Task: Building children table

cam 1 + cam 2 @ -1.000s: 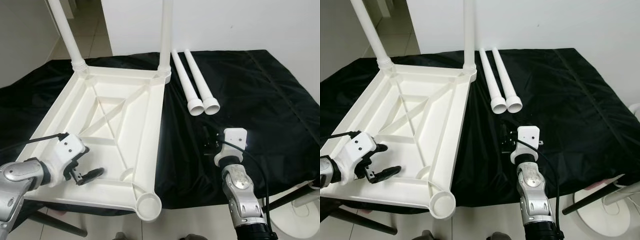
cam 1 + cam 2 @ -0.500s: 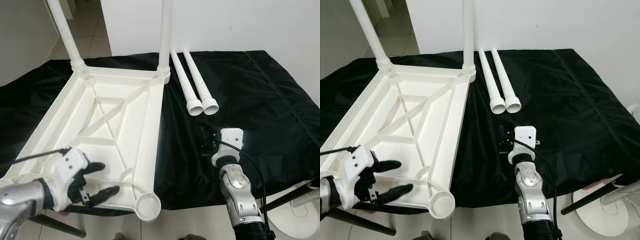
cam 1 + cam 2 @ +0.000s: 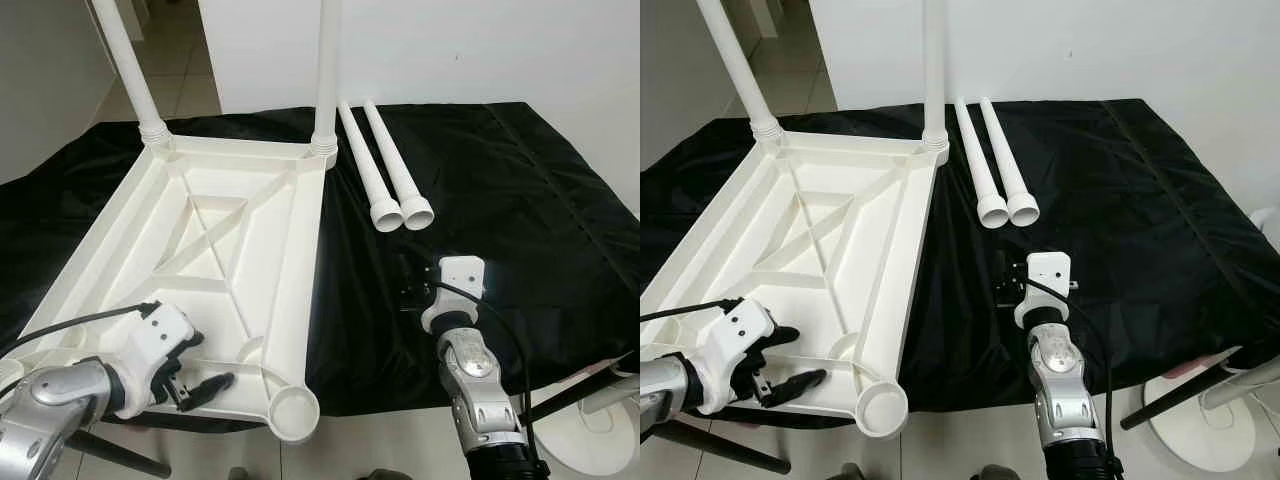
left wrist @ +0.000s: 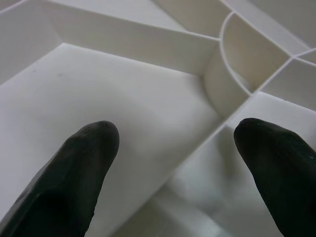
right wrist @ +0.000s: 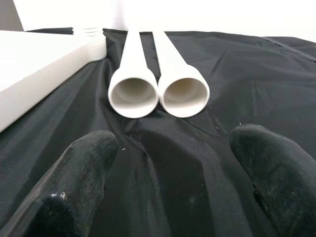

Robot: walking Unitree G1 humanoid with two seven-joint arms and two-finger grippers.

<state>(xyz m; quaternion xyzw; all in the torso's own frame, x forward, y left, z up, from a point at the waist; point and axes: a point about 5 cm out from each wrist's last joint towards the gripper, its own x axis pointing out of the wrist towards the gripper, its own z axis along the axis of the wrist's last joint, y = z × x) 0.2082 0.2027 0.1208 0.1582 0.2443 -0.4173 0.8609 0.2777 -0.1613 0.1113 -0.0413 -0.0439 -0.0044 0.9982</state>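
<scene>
Tabletop [image 3: 215,235] upturned, upright legs [image 3: 327,70] cropped, left pincer [image 3: 200,372] spread over rim

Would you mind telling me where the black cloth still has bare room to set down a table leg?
The widest bare patch of the black cloth lies right of the two loose white plastic legs, out to its right edge. A narrower strip runs between those legs and the upturned white plastic tabletop. The near middle is crowded by the right gripper; the left gripper is at the tabletop's near edge.
</scene>
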